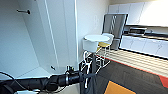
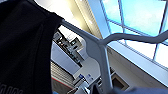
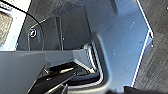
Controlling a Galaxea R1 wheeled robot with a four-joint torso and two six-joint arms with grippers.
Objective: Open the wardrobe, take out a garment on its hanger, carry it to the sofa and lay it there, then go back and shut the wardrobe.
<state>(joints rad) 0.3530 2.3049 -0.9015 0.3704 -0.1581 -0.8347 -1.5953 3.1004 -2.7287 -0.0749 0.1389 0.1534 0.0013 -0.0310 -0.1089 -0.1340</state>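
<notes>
Nearest me, my left arm [image 1: 37, 83] reaches across the low part of the head view, and at its end my left fingers [image 1: 88, 74] are closed round the neck of the grey hanger [image 2: 101, 50]; the left wrist view looks up along that hanger, with the black garment [image 2: 23, 47] draped from one shoulder of it. So I judge the garment is out of the wardrobe and hanging from my left hand, just right of the wardrobe's open door [image 1: 56, 32]. My right wrist view looks down at dark robot parts over grey carpet, and I cannot tell whether my right fingers are wide or narrow. Behind my arm the wardrobe [image 1: 22, 45] stands open on the left, white inside, one black hook [image 1: 24, 11] high on its wall. Farther right are white chairs [image 1: 91, 45] and a round white tabletop [image 1: 97, 38], then the kitchen cabinets [image 1: 146, 45]. Opening and taking out look done; carrying to the sofa, laying it down and closing the wardrobe are left
</notes>
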